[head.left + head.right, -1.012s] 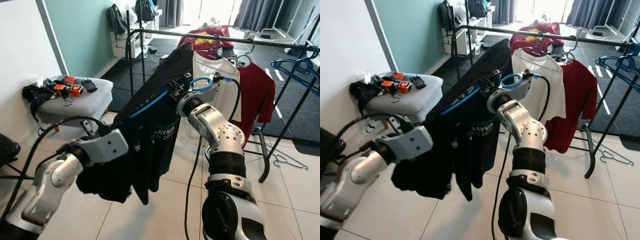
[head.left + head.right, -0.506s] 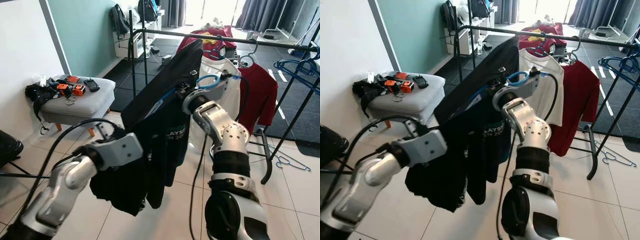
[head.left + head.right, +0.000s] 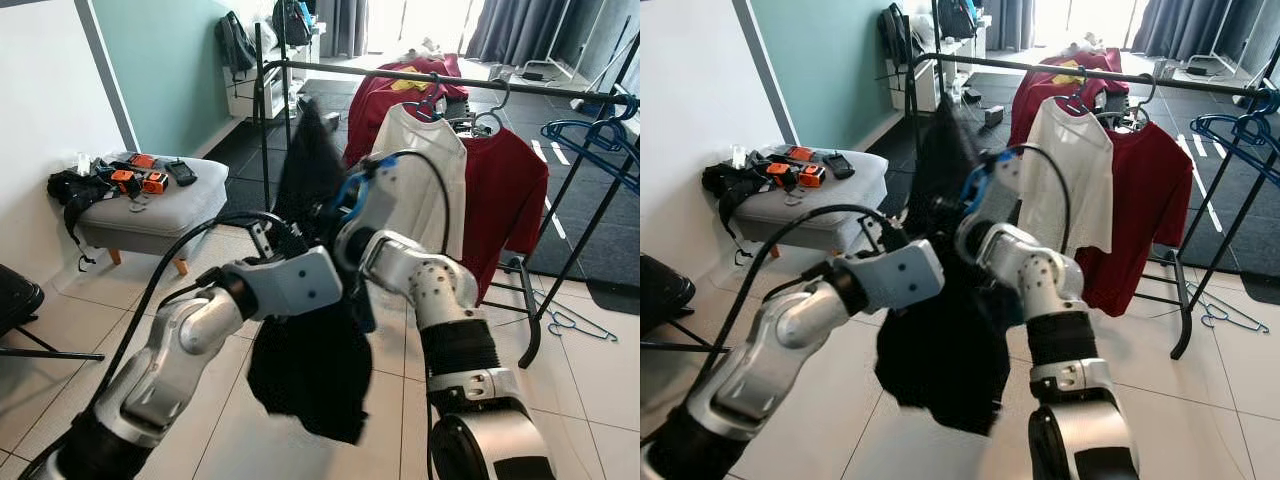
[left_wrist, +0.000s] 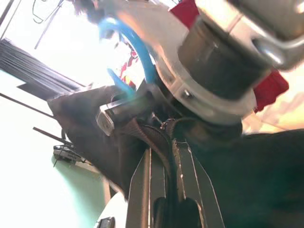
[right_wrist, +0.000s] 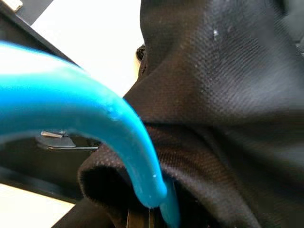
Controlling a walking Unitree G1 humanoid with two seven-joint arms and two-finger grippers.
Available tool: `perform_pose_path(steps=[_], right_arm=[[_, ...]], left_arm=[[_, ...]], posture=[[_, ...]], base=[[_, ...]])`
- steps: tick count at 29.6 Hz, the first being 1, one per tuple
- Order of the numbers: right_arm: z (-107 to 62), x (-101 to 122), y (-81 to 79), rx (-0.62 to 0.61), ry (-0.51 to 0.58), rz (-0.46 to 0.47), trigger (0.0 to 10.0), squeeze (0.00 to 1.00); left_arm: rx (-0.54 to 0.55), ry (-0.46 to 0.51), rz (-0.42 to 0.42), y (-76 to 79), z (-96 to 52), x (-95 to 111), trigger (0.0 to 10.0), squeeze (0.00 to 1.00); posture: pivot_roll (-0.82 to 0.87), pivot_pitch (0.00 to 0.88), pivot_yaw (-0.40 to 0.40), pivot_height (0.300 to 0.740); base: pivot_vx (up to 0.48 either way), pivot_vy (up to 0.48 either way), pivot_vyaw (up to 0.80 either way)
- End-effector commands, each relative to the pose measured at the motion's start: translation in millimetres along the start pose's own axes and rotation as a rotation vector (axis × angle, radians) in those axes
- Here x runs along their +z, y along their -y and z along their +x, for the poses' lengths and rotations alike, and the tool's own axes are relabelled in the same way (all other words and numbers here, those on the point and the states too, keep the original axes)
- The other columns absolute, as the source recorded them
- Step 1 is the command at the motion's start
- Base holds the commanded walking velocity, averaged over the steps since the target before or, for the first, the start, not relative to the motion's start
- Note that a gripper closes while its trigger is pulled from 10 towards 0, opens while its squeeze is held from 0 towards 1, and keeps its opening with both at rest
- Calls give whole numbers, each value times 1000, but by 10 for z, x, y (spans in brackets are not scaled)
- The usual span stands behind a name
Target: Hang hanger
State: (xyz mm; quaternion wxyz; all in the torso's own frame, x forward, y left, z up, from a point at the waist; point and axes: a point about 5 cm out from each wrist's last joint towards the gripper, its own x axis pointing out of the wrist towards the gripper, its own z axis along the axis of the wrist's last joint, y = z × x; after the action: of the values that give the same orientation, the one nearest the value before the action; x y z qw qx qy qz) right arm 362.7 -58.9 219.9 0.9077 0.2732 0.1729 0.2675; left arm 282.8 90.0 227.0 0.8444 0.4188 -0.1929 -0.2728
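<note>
A black T-shirt (image 3: 310, 370) hangs on a blue hanger (image 3: 348, 186), bunched and steeply tilted in front of the black clothes rail (image 3: 450, 78). My right gripper (image 3: 340, 202) is up at the hanger's neck, shut on it just under the blue hook (image 5: 95, 118), and is mostly buried in cloth. My left gripper (image 3: 285, 240) has reached in close beside it, lower down. Its two black fingers (image 4: 147, 190) are shut on a fold of the black T-shirt (image 4: 247, 180). The hook is below the rail and off it.
A white shirt (image 3: 425, 170) and red shirts (image 3: 510, 190) hang on the rail behind. Blue hangers (image 3: 600, 135) sit at the right end of the same rail, and loose hangers (image 3: 570, 320) lie on the tiles. A grey stool (image 3: 150, 205) with gear stands at the left by the white wall.
The hanger has swung from spread out sideways to steeply tilted, so the shirt now hangs bunched. My left arm has risen and moved right, close to the right gripper, which moved down and to the left.
</note>
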Motion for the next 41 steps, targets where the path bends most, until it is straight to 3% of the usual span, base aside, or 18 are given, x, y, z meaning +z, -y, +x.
perform_pose_path(steps=[1, 2, 3, 5, 6, 7, 9, 13, 14, 16, 18, 19, 20, 21, 22, 24, 28, 41], right_arm=[[-11, -28, -72, 45, -19, -41, 10000, 0], [-11, -28, -72, 45, -19, -41, 10000, 0], [-36, 3, -45, 63, -21, -92, 10000, 0], [-36, 3, -45, 63, -21, -92, 10000, 0], [-47, 25, -28, 69, -17, -113, 10000, 0], [-47, 25, -28, 69, -17, -113, 10000, 0], [-93, 90, 7, 109, -25, -183, 10000, 0], [-200, 194, 78, 187, -56, -286, 10000, 0], [-309, 257, 158, 247, -85, -372, 10000, 0], [-309, 257, 158, 247, -85, -372, 10000, 0], [-484, 331, 290, 321, -142, -513, 10000, 0], [-484, 331, 290, 321, -142, -513, 10000, 0], [-581, 359, 373, 349, -176, -595, 10000, 0], [-581, 359, 373, 349, -176, -595, 10000, 0], [-672, 378, 442, 372, -212, -666, 10000, 0], [-751, 411, 489, 390, -234, -706, 10000, 0], [-859, 440, 524, 426, -243, -723, 10000, 0], [-1110, 516, 504, 570, -257, -773, 10000, 0]], left_arm=[[-52, 34, -58, 32, 8, 103, 10000, 812], [-52, 34, -58, 32, 8, 103, 10000, 812], [-324, 30, -241, 376, -120, 188, 10000, 1000], [-324, 30, -241, 376, -120, 188, 10000, 1000], [-432, 27, -294, 502, -190, 222, 10000, 1000], [-432, 27, -294, 502, -190, 222, 10000, 1000], [-594, 6, -333, 647, -357, 235, 10000, 1000], [-650, -26, -353, 604, -490, 194, 10000, 1000], [-619, -27, -362, 476, -527, 177, 10000, 1000], [-619, -27, -362, 476, -527, 177, 10000, 1000], [-533, -13, -365, 239, -545, 174, 10000, 1000], [-533, -13, -365, 239, -545, 174, 10000, 1000], [-478, -9, -353, 114, -553, 166, 10000, 1000], [-478, -9, -353, 114, -553, 166, 10000, 1000], [-419, -6, -340, 4, -552, 152, 10000, 1000], [-365, -8, -329, -100, -550, 147, 10000, 1000], [-273, 7, -340, -214, -516, 153, 10000, 1000], [-221, 16, -362, -364, -536, 140, 10000, 1000]], posture=[[6, 0, -39, 740], [6, 0, -39, 740], [10, 0, -41, 740], [10, 0, -41, 740], [10, 0, -41, 740], [10, 0, -41, 740], [13, 0, -43, 740], [13, 0, -47, 740], [14, 0, -48, 740], [14, 0, -48, 740], [16, 0, -52, 740], [16, 0, -52, 740], [15, 0, -54, 740], [15, 0, -54, 740], [14, 0, -55, 740], [12, 0, -56, 740], [11, 0, -44, 740], [7, 0, -38, 740]], base=[[0, 0, 0], [0, 0, 0], [0, 0, 0], [0, 0, 0], [0, 0, 0], [0, 0, 0], [0, 0, 0], [0, 0, 0], [0, 0, 0], [0, 0, 0], [0, 0, 0], [0, 0, 0], [0, 0, 0], [0, 0, 0], [0, 0, 0], [0, 0, 0], [0, 0, 0], [0, 0, 0]])
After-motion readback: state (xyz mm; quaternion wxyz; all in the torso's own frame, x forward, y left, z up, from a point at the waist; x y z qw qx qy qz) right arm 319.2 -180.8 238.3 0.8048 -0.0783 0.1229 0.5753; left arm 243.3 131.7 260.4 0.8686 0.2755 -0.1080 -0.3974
